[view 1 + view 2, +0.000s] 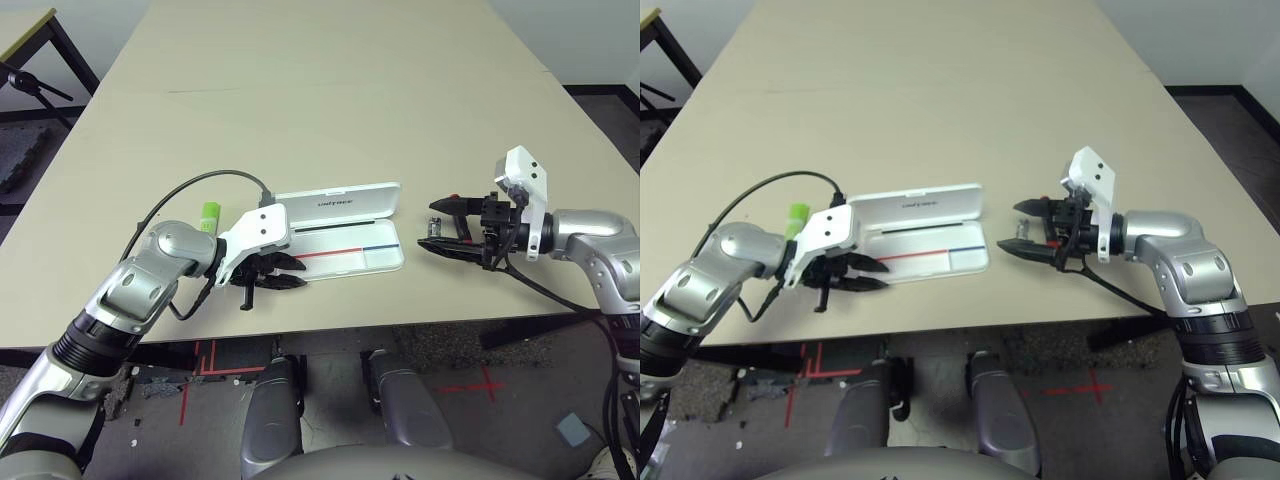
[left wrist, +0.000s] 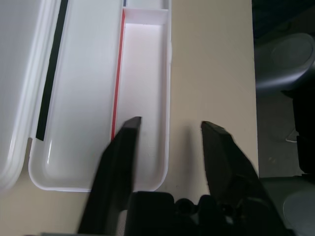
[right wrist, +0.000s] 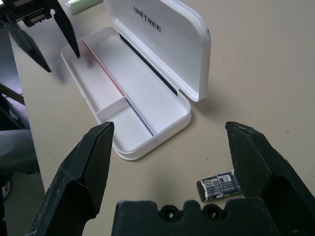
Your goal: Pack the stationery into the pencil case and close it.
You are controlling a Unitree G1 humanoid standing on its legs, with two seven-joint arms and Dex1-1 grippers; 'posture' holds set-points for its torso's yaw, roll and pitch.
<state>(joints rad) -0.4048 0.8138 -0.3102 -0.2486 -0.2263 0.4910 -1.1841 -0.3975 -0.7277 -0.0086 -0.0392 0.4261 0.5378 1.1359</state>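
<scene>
While the pencil case (image 1: pixel 345 240) lies open near the table's front edge, lid back, it looks light, stiff and slippery; best pressed on the lid's free edge. Green highlighter (image 1: pixel 210 214) sits just beyond the left gripper (image 1: pixel 275 272), fingers apart, empty, at the tray's end. Right gripper (image 3: pixel 172 162) gapes wide, empty, near a small dark piece (image 3: pixel 219 185).
</scene>
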